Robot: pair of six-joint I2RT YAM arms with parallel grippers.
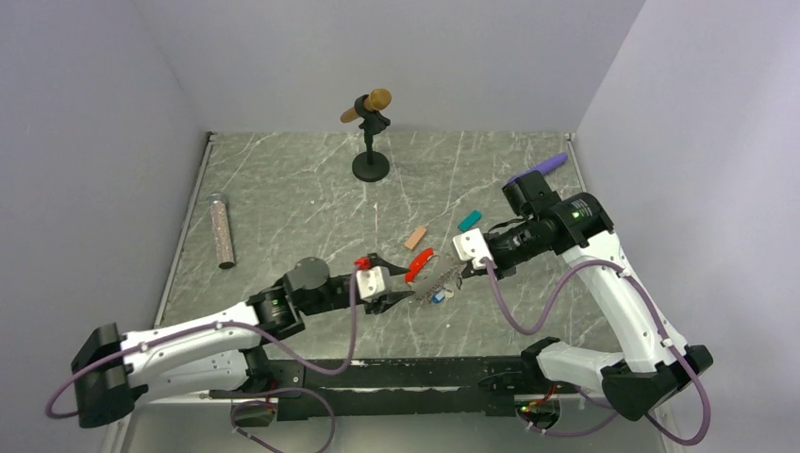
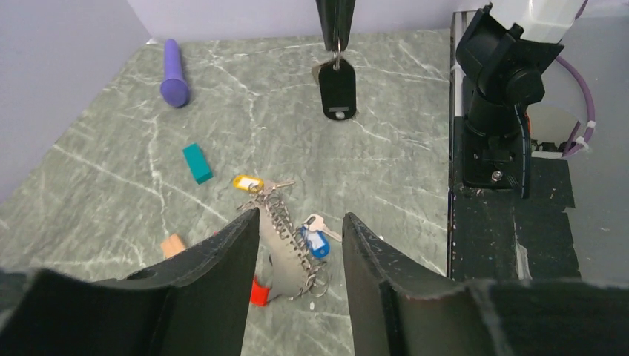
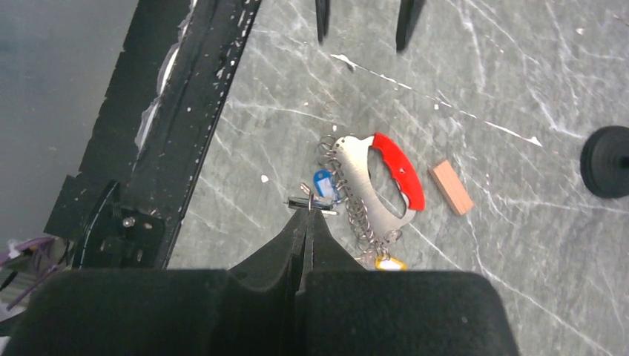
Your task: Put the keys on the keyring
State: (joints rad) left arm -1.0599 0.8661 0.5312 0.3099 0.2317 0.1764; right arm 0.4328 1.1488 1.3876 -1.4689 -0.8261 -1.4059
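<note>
The keyring, a red curved clip with a silvery plate, a chain of rings and yellow and blue tags, lies on the marble table. In the left wrist view the keyring lies below and between my open left gripper's fingers. My left gripper sits just left of it. My right gripper is shut on a small ring that carries a black-headed key, which hangs above the table. In the top view my right gripper is just right of the keyring. The keyring's red clip lies beyond its fingertips.
A tan block and a teal block lie just behind the keyring. A purple object lies at the back right, a microphone stand at the back middle, and a glittery tube at the left.
</note>
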